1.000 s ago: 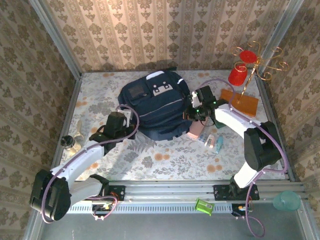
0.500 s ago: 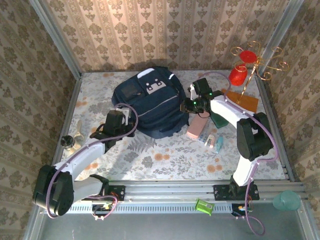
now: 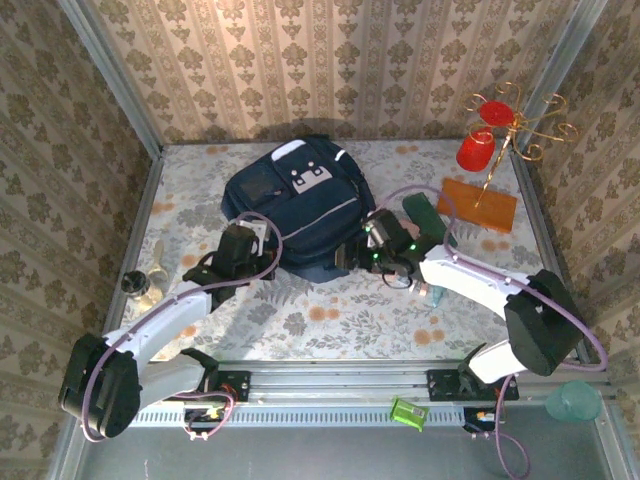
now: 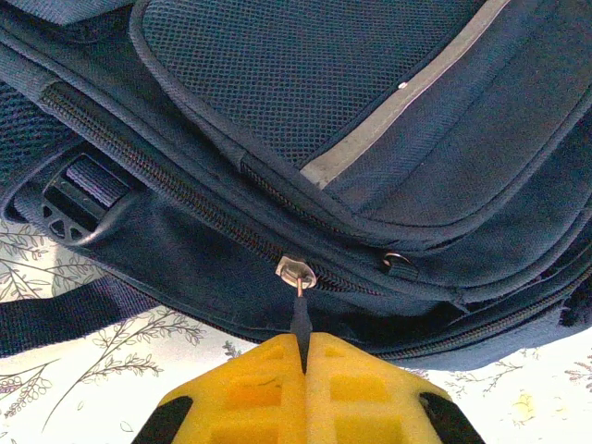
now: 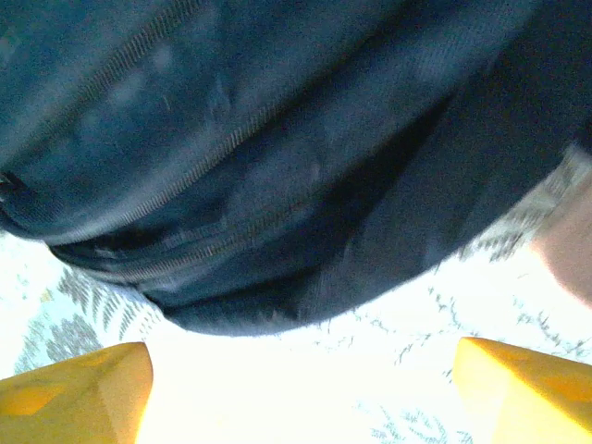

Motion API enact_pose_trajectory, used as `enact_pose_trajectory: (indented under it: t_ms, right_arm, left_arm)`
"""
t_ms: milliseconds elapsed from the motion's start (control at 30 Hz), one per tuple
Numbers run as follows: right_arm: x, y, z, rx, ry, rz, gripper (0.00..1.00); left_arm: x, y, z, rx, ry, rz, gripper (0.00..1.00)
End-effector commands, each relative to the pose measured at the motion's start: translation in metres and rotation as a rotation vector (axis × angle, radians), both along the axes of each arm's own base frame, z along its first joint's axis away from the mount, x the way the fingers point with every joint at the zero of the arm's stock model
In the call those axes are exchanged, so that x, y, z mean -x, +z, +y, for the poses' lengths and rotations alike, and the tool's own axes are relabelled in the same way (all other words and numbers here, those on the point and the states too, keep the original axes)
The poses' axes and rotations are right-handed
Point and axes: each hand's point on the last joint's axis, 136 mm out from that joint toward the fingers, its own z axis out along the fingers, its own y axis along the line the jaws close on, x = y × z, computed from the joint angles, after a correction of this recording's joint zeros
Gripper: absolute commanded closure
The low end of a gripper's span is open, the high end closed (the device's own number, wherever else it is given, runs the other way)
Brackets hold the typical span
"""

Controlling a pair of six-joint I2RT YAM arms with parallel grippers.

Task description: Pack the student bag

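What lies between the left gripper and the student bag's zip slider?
In the left wrist view, a thin dark pull tab runs from the slider on the student bag into the shut left gripper.

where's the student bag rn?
Top view: the student bag lies centre-back on the table, left of the orange board; the left gripper pinches its zipper pull at the near-left edge.

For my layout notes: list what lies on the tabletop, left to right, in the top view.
Jar → bag → dark green item → orange board.
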Motion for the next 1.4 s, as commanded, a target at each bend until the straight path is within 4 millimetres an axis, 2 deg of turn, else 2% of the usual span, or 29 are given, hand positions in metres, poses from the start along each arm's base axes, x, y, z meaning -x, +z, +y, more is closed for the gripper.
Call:
enact_pose_trajectory:
  t_ms: [0, 67, 200, 300, 333, 433, 600, 700, 800, 1033, 1367]
  right_arm:
    - [-0.011, -0.011, 0.009, -0.065, -0.135, -0.009, 0.13]
    - [-0.015, -0.019, 0.018, -0.106, -0.154, -0.002, 0.13]
    - [-0.031, -0.021, 0.040, -0.193, -0.144, -0.024, 0.16]
    - [-0.039, -0.027, 0.040, -0.191, -0.165, -0.025, 0.33]
    - [-0.040, -0.029, 0.037, -0.191, -0.180, -0.029, 0.43]
    - [-0.039, -0.030, 0.023, -0.179, -0.225, -0.054, 0.66]
    - [-0.036, -0.016, 0.004, -0.192, -0.247, -0.093, 0.89]
    - [-0.036, -0.004, -0.005, -0.197, -0.257, -0.121, 1.00]
    - [-0.038, 0.005, -0.007, -0.208, -0.258, -0.139, 1.00]
    - [-0.041, 0.014, 0.001, -0.249, -0.228, -0.154, 1.00]
    - [-0.038, 0.015, 0.006, -0.287, -0.201, -0.167, 1.00]
  left_arm:
    - [0.004, 0.011, -0.005, 0.012, -0.025, -0.012, 1.00]
    - [0.005, 0.010, -0.004, 0.009, -0.027, -0.013, 1.00]
    - [0.006, 0.006, -0.001, -0.012, -0.021, -0.012, 1.00]
    - [0.005, 0.004, 0.002, -0.026, -0.012, -0.013, 1.00]
    - [0.005, 0.002, 0.004, -0.032, -0.009, -0.013, 1.00]
    - [0.001, 0.002, 0.010, -0.043, 0.017, -0.020, 1.00]
    - [-0.012, 0.002, 0.033, -0.069, 0.093, -0.037, 1.00]
    - [-0.024, 0.004, 0.057, -0.093, 0.166, -0.050, 1.00]
    - [-0.033, 0.007, 0.071, -0.102, 0.219, -0.070, 1.00]
    - [-0.065, 0.003, 0.097, -0.146, 0.310, -0.081, 1.00]
    - [-0.113, -0.011, 0.113, -0.178, 0.375, -0.064, 1.00]
